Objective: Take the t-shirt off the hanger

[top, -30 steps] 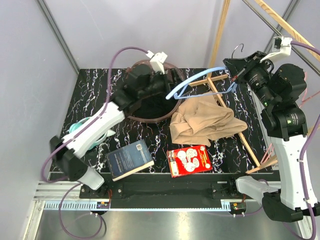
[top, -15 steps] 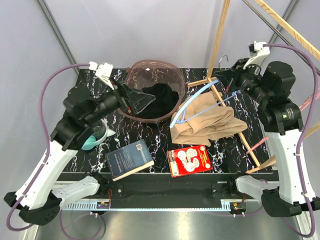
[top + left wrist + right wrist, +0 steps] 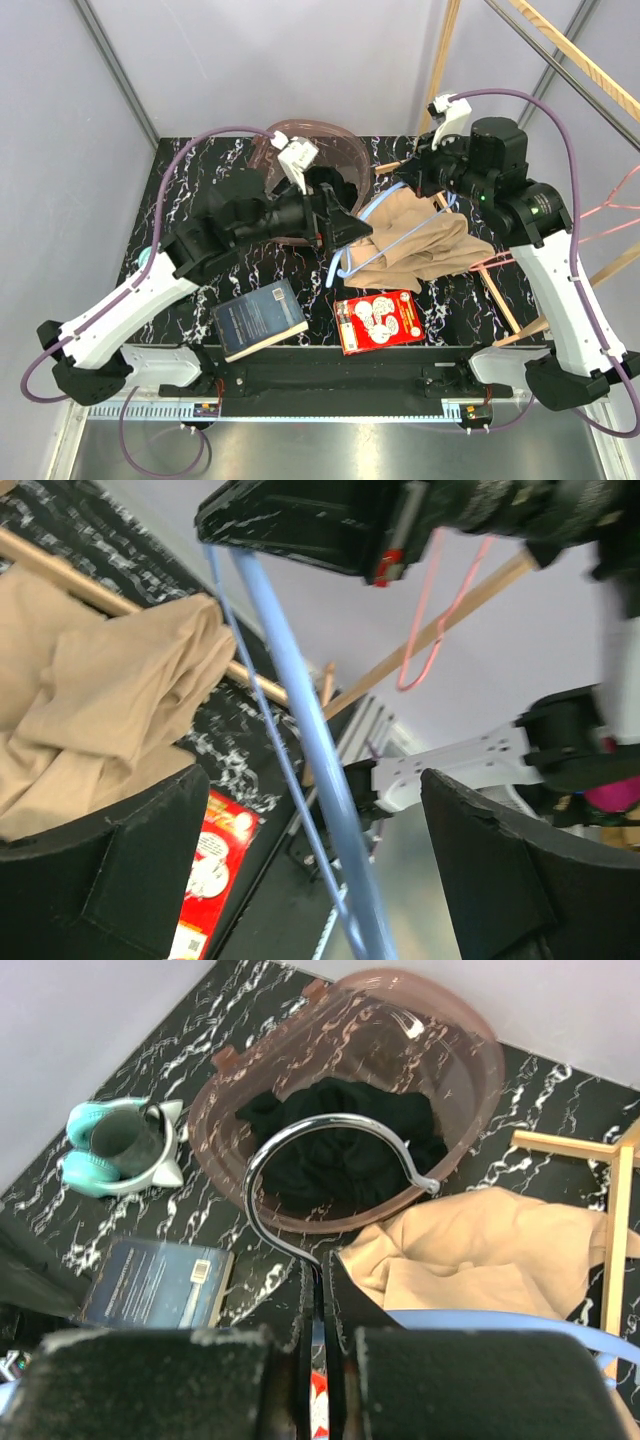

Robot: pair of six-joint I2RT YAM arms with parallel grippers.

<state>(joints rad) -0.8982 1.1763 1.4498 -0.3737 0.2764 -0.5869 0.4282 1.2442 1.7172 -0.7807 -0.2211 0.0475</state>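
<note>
The task looks almost done. The t-shirt [image 3: 415, 245] lies in a crumpled heap on the worktop [image 3: 180, 170], right of the middle, and the blue hanger [image 3: 336, 268] is held in the air above its left part. In the left wrist view the hanger's thick arm and its thin lower bar run bare across the picture. The beige cloth is seen behind them on the worktop, with no fold hanging over either bar. So I judge that the shirt is already off the hanger. From above, the thin bar crosses over the heap, and there I cannot tell if some cloth is caught on it at the far end.

The right claw [image 3: 325, 1380] is clenched on the hanger's neck, just under the metal hook [image 3: 335, 1122], and it carries the hanger alone. The left claw [image 3: 310, 870] is released and stands wide, with one finger on each side of the thick blue arm. It does not seem to touch the arm, and it grasps nothing.

What is left, in my opinion, is small. The hanger should be lifted clear to show that nothing comes up with it. Then it can be put aside, well apart from the shirt.
</note>
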